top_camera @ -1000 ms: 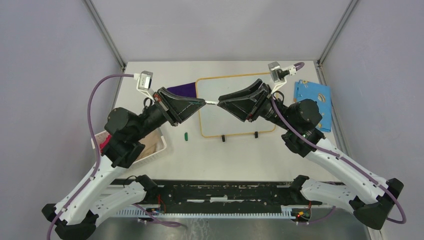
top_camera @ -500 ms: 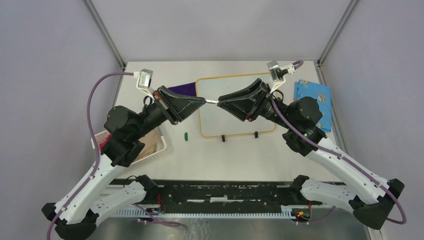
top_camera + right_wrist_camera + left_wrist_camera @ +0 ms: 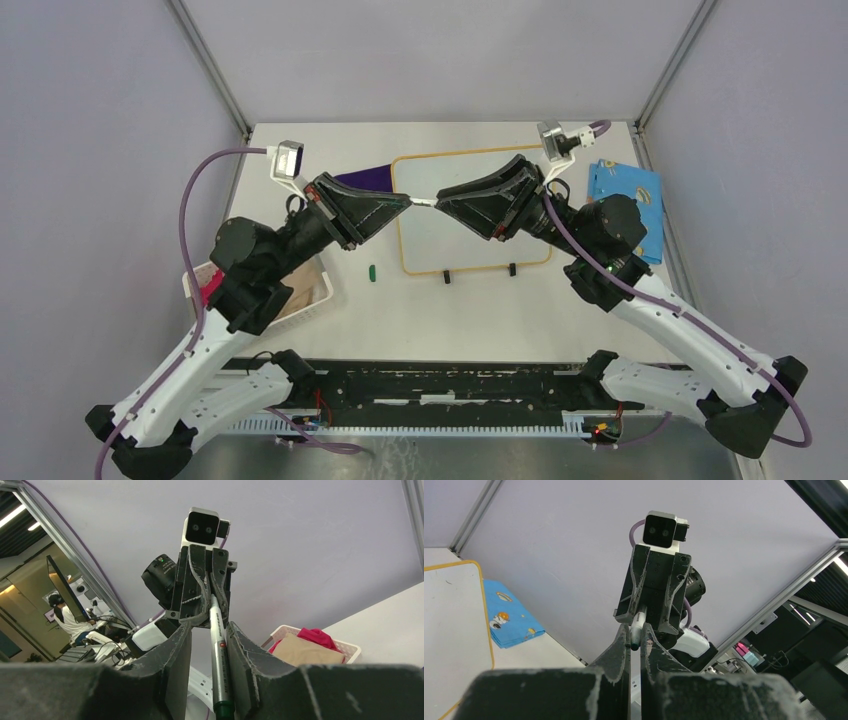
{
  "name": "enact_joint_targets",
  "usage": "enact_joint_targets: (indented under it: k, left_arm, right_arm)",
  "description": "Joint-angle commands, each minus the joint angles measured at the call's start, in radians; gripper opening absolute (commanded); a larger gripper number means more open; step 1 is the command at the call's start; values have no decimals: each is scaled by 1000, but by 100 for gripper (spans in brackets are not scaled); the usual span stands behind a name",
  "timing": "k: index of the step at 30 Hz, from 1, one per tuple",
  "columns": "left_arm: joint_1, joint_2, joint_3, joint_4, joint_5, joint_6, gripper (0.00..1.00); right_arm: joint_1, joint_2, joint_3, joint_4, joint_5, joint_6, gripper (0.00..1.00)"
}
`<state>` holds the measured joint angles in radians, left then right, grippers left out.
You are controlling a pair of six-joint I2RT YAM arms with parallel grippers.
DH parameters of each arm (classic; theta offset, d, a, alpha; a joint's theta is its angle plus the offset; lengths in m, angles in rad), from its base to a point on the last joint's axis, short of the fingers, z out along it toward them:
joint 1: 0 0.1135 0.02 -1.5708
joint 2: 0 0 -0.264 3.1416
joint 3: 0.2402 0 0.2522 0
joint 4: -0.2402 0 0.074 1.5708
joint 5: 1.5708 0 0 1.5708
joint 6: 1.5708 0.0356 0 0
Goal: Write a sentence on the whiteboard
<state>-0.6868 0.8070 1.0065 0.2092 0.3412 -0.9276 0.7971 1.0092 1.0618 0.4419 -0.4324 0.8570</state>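
Claws met tip to tip over whiteboard. Left claw was clamped on marker. Right claw flanked the barrel, its grip unclear. Small green piece lay on bench.

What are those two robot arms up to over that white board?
They meet nose to nose above the whiteboard, with a marker bridging the gap between them. The left gripper has its jaws closed on one end. The rest runs between the jaws of the right gripper, whose grip is unclear. No words show on the whiteboard's visible part.
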Motion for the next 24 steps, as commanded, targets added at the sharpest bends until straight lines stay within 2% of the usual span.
enact_joint_targets:
  k: [1, 6, 9, 18, 20, 24]
  left_arm:
    - [7, 0, -29, 44, -34, -33, 2]
    - [7, -6, -38, 70, -40, -43, 2]
    - [7, -5, -33, 66, -37, -42, 2]
    - [7, -1, -7, 30, -35, -21, 2]
    - [7, 0, -2, 28, -33, -19, 2]
    - [7, -1, 3, 29, -35, -17, 2]
  right_arm:
    - [5, -5, 11, 119, -20, 37, 37]
    - [5, -4, 5, 122, -17, 40, 46]
    - [5, -4, 7, 112, -12, 38, 45]
    - [5, 6, 26, 43, 1, 17, 36]
    - [5, 8, 27, 40, 1, 16, 36]
    - [5, 10, 29, 34, 1, 14, 44]
